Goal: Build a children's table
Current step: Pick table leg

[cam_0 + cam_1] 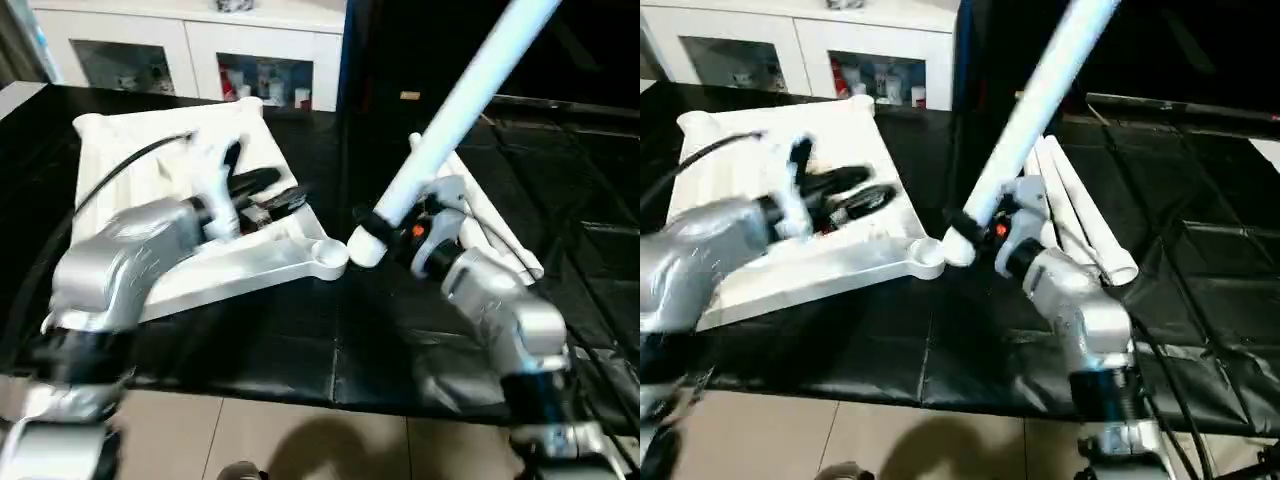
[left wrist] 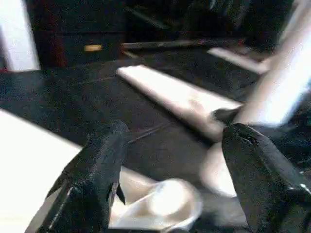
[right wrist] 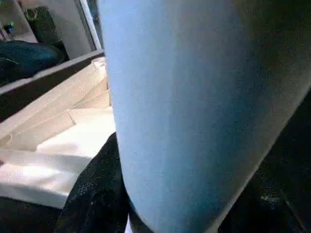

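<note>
Now one tabletop (image 1: 170,190), right gripper (image 1: 385,222) clamping one leg (image 1: 455,105), left gripper (image 2: 170,184) open, empty.

A black mat (image 1: 300,350) with fold creases covers the work area, reaching from the near edge to the far side. Nearer than the mat lies a pale tiled floor (image 1: 300,440) with faint grout lines. At the far left stands a white cabinet (image 1: 190,45) with glass doors, small coloured items showing behind the panes. To its right the far background is dark.
</note>
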Robot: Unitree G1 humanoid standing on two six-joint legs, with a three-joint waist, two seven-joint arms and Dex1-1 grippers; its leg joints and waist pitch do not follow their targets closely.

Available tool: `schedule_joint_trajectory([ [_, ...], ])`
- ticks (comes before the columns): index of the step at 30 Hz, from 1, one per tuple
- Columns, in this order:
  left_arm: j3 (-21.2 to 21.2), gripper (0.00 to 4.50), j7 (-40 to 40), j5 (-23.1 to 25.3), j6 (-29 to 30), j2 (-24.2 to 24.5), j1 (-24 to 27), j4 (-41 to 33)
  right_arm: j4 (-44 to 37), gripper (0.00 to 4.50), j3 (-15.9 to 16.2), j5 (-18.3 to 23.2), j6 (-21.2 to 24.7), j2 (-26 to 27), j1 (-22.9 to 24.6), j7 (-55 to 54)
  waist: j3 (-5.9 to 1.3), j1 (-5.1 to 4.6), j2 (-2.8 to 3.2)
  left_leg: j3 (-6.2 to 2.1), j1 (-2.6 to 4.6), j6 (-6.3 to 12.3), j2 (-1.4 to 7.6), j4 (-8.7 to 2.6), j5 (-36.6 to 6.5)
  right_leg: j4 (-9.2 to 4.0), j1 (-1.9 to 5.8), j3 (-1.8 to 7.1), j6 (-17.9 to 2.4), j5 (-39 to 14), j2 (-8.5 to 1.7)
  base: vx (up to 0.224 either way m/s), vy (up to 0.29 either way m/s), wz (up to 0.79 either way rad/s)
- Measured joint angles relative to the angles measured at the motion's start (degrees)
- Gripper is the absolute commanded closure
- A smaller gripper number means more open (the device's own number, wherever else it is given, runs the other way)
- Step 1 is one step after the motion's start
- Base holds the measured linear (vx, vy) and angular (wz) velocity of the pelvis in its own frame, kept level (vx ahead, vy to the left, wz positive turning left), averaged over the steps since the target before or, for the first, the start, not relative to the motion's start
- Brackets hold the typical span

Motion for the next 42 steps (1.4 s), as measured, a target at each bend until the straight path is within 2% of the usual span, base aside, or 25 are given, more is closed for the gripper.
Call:
schedule_joint_trajectory([
  [3, -1.8, 1.00, -2.3, 2.9, -3.2, 2.0, 2.3, 3.1, -0.1, 2.60, 0.2, -0.4, 0.2, 0.1, 0.6, -0.1, 0.04, -0.30, -0.11, 0.00, 0.01, -0.03, -0.01, 0.02, 0.0, -0.01, 0.01, 0.02, 0.3, -0.1, 0.00, 0.000, 0.000, 0.00],
  [7, -3.4, 1.00, -3.9, 3.6, -3.8, 3.5, 2.8, 3.4, 0.2, 2.60, 0.6, -1.2, -0.9, 0.2, 0.6, 0.0, -0.02, -0.26, -0.26, 0.01, 0.05, -0.06, 0.00, 0.02, 0.0, 0.01, 0.03, 0.03, 0.2, -0.1, 0.00, 0.000, 0.000, 0.00],
  [9, -6.0, 1.00, -6.0, 5.1, -4.3, 5.8, 3.7, 3.4, 0.4, 2.60, 0.7, -1.5, -1.5, 0.1, 0.6, 0.0, -0.02, -0.34, -0.25, 0.02, 0.09, -0.06, 0.00, 0.00, 0.0, 0.02, 0.03, 0.05, 0.2, -0.1, 0.00, 0.000, 0.000, 0.00],
  [13, -8.2, 1.00, -7.5, 8.0, -5.7, 5.9, 4.8, 5.6, 0.5, 2.60, 0.6, -1.6, -1.6, -0.3, 0.7, 0.0, -0.01, -0.41, -0.26, 0.03, 0.06, -0.06, 0.00, -0.01, 0.0, 0.02, 0.02, 0.05, 0.0, 0.0, 0.00, 0.000, 0.000, 0.00],
  [19, -8.5, 1.00, -6.8, 11.2, -8.4, 5.2, 4.0, 10.9, -1.1, 2.60, 0.4, -1.3, 1.1, -0.7, 2.2, -0.3, -0.01, -0.44, -0.26, 0.03, 0.08, -0.06, 0.00, 0.00, 0.0, 0.02, 0.04, 0.05, -0.1, 0.1, 0.00, 0.000, 0.000, 0.00],
  [25, -8.9, 1.00, -6.9, 12.0, -9.4, 4.9, 3.5, 11.9, -2.1, 2.60, -0.5, -0.7, 1.6, -0.2, 2.1, -1.4, -0.01, -0.62, -0.27, 0.03, 0.09, -0.06, 0.00, -0.01, 0.0, 0.02, 0.04, 0.05, -0.1, 0.1, 0.00, 0.000, 0.000, 0.00],
  [42, -8.9, 1.00, -7.5, 14.2, -10.6, 4.7, 3.5, 13.0, -2.2, 2.60, 0.5, -0.5, 3.9, 0.0, 2.1, -1.4, -0.02, -0.81, -0.29, 0.03, 0.09, -0.06, 0.00, -0.01, 0.0, 0.02, 0.03, 0.05, -0.1, 0.1, 0.00, 0.000, 0.000, 0.00],
])
